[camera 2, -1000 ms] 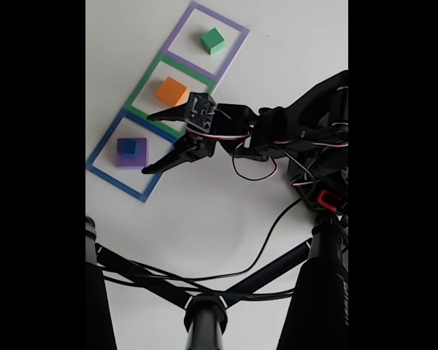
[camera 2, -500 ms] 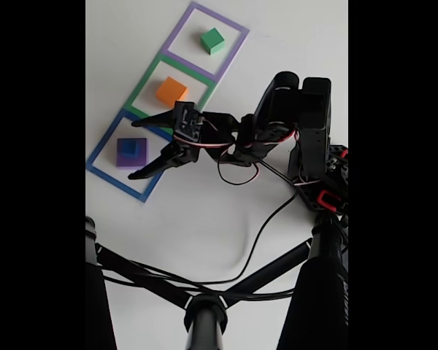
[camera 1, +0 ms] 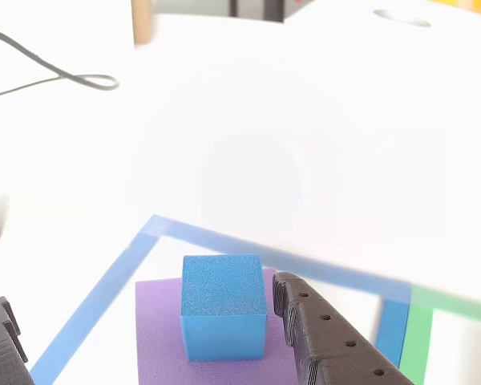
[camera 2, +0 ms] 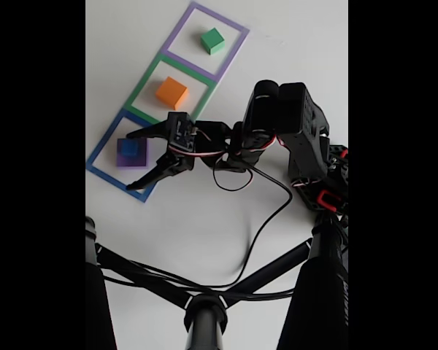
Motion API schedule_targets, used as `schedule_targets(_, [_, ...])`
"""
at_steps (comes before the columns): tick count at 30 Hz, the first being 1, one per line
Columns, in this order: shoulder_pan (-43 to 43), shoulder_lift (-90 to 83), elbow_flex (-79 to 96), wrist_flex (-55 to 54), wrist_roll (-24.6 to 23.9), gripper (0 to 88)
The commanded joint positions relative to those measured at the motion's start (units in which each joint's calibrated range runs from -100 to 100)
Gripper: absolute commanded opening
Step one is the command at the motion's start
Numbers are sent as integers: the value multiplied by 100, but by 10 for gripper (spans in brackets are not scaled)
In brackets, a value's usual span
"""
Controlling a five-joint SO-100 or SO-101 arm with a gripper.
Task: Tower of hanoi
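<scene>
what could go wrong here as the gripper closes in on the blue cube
1. The open gripper straddles the stack, and in the other view one finger sits close beside the blue cube. It may nudge the cube off centre before closing.
2. The cube rests on the purple block. Coming in too low could clamp or drag that block out of the blue square outline.
3. The loose cable trails near the arm and might snag.

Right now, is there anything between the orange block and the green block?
No block. In the fixed view, the orange block and the green block sit in separate squares, with bare white table and the flat green and purple lines between them.
</scene>
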Motion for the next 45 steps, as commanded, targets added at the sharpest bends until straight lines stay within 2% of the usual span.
schedule_targets(1, [-82, 22, -201, -187, 0, 365])
schedule_targets(8, [-92, 151, -328, -187, 0, 322])
schedule_targets(18, [-102, 264, -419, -171, 0, 164])
schedule_targets(25, [-149, 264, -373, -154, 0, 85])
schedule_targets(34, [-188, 240, -310, -130, 0, 40])
schedule_targets(45, [-207, -382, -55, 218, 0, 31])
